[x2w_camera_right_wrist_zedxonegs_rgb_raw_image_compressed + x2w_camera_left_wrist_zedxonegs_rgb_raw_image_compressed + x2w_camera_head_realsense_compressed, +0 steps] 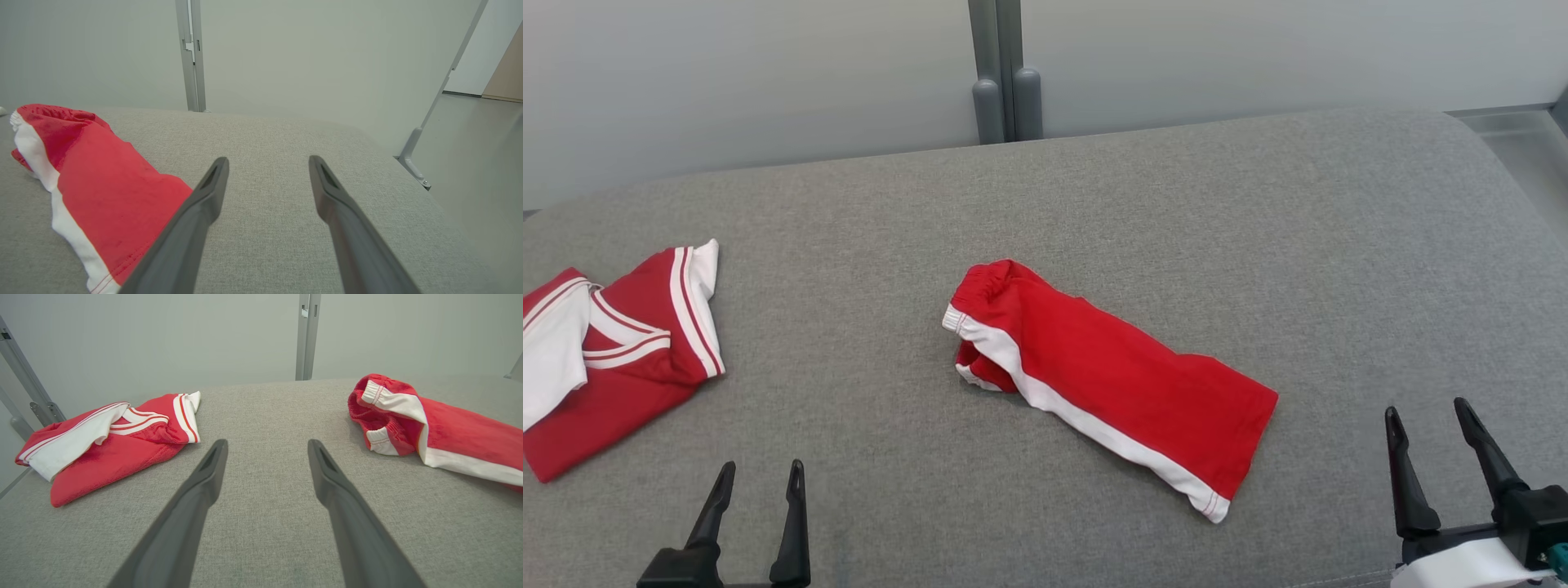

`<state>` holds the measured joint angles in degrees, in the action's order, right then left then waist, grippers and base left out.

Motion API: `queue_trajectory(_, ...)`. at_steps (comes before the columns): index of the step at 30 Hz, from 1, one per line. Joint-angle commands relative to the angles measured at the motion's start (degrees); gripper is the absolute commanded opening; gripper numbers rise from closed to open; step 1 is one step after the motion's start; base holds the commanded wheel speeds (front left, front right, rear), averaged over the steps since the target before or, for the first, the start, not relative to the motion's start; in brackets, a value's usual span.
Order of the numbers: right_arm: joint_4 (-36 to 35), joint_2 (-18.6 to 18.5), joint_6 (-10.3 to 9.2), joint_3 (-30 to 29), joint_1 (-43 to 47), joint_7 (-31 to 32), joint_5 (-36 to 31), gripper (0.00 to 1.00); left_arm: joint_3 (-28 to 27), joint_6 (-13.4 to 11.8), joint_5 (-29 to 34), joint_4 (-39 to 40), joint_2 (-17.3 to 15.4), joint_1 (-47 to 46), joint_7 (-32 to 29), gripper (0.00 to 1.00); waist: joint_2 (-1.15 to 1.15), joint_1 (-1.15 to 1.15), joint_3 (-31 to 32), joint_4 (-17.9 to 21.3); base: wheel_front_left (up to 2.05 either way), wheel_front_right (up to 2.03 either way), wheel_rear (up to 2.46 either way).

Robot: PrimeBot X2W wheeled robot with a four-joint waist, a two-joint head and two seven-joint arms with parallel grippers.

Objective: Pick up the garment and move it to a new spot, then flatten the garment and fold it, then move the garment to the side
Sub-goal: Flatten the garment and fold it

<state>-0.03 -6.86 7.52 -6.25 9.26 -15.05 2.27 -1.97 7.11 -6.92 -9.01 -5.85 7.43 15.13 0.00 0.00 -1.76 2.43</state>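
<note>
1. At the near edge of the bench [1258,245], the left hand [761,469] sat toward the left end and the right hand [1426,408] toward the right end. Both hands were open wide and held nothing.
2. In the middle of the bench lay the red shorts [1111,367], on a slant. Their stretchy waist [984,282] pointed toward the far edge and the leg end [1245,445] toward the near right end. No hand touched them.
3. The shorts looked soft, thin and light. They would likely flop and bunch up when lifted. The waist was scrunched up, so it seemed a thick, easy spot to pinch. The leg end lay flat on the bench, so fingers would have to slide under it.
4. The bench between each hand and the shorts was plain gray cloth, so the way looked open.
5. At the left end of the bench lay a red and white shirt [629,359], well apart from the shorts. It looked folded already and took up that end.
6. Behind the far edge of the bench stood a gray post [1006,82] and a pale wall.
</note>
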Motion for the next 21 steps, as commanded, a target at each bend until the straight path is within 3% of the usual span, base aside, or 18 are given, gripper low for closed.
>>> queue_trajectory(1,-0.34,0.06,-0.06,0.74,-0.58,-0.19,0.25,1.0,-0.21,0.3,0.37,0.41,0.24,-1.23,0.03,1.0,0.0,0.0,-0.16,0.02,0.0,0.0,0.0)
queue_trajectory(9,-1.81,-0.55,-0.06,10.45,-1.53,-0.19,3.53,1.0,5.24,0.32,3.01,1.56,0.6,-5.94,0.02,1.0,0.0,0.0,-2.97,0.32,0.0,0.0,0.0)
queue_trajectory(13,1.72,-2.04,-0.06,16.01,-2.29,-0.18,4.37,1.0,10.78,0.35,5.12,-0.72,0.85,-11.93,-2.5,1.0,0.0,0.0,-5.62,0.36,0.0,0.0,0.0)
queue_trajectory(21,8.29,-3.68,-0.06,21.71,-4.37,-0.19,5.87,1.0,17.3,0.28,6.57,-6.8,2.22,-24.16,-8.31,1.0,0.0,0.0,-10.92,0.8,0.0,0.0,0.0)
